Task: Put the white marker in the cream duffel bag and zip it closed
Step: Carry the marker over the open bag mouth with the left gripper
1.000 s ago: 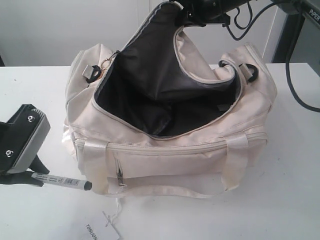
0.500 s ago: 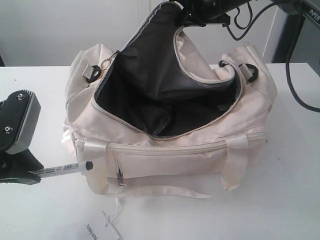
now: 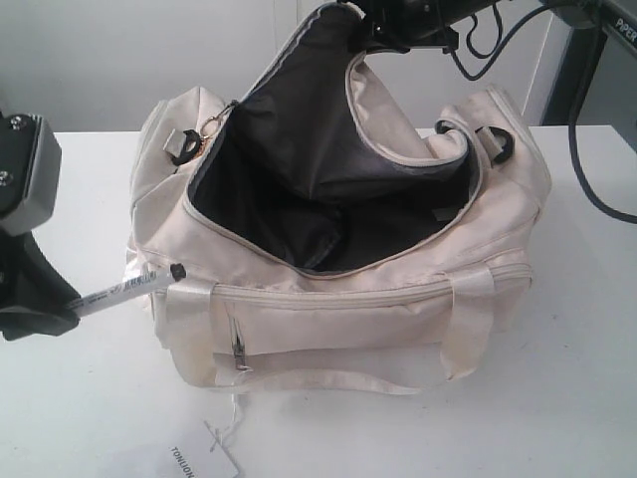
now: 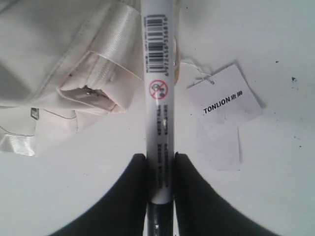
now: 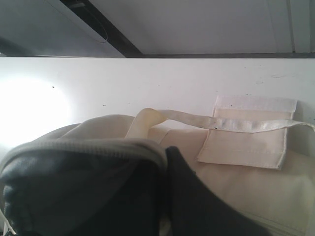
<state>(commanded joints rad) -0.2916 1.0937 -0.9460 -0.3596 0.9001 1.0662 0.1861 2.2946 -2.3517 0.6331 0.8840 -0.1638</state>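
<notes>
White marker [image 3: 124,289]: exterior view, cap end clamped in left pincer [image 3: 68,307], held above the surface [image 3: 557,398], tail just beside a front corner of the bag [image 3: 348,324].
Right pincer [image 3: 398,30]: clamped on the raised bag rim.
Left wrist view: tag [image 4: 224,103] lies beside the barrel.
Right wrist view: pincer pinches the zipper edge.
Handling: light, stiff, smooth, likely slippery; grip mid-barrel or tail.

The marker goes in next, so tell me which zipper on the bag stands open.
The curved top zipper of the cream duffel bag, gaping over the dark lining; the front pocket zipper below it is shut.
</notes>
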